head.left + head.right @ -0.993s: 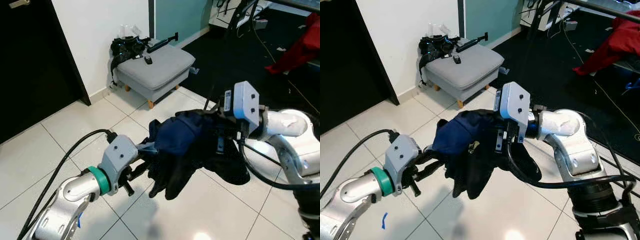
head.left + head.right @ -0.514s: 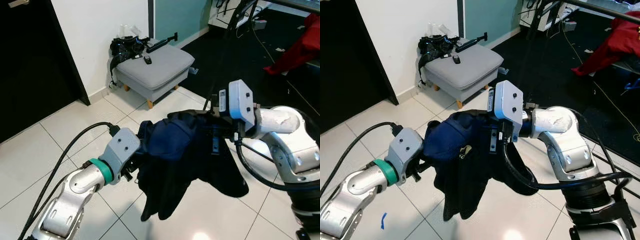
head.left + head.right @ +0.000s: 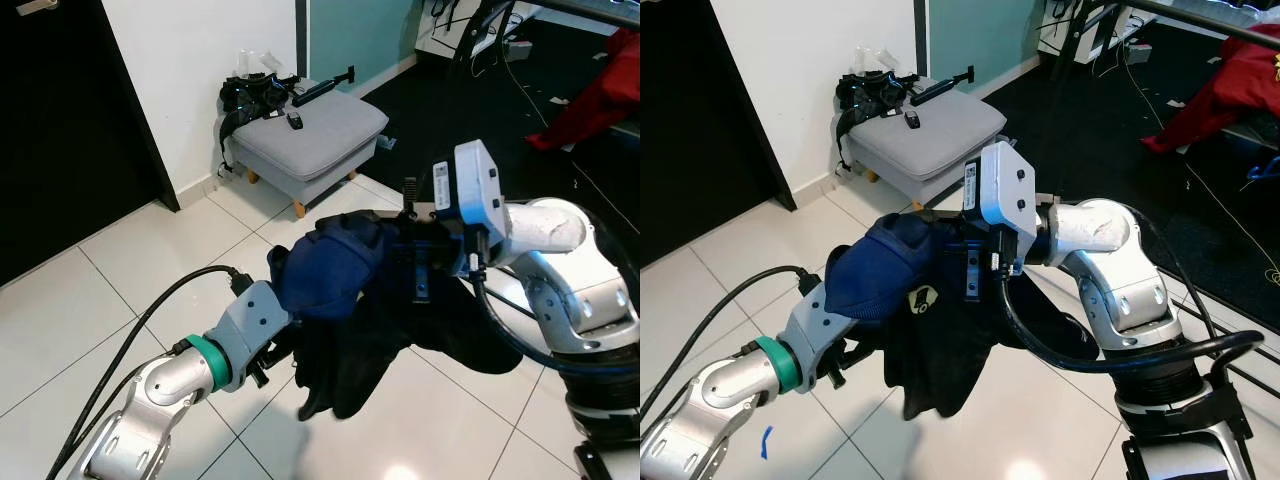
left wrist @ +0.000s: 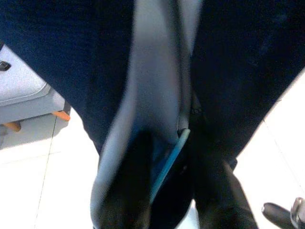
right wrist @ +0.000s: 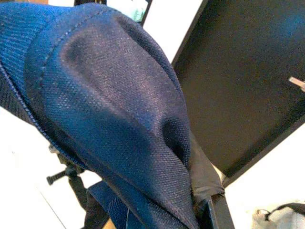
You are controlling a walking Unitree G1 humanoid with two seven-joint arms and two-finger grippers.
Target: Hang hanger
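Two end effectors under navy garment (image 3: 335, 275) (hanger prob. hidden).

Dark navy garment (image 3: 345, 290) bunched between both arms; it covers the left gripper (image 3: 290, 335) and right gripper (image 3: 405, 262), finger state unreadable. Any hanger inside the cloth can't be made out. Left wrist view blurred, cloth pressed against lens.

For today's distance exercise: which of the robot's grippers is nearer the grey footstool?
Right. The right gripper is closer to the footstool; the left gripper sits lower.
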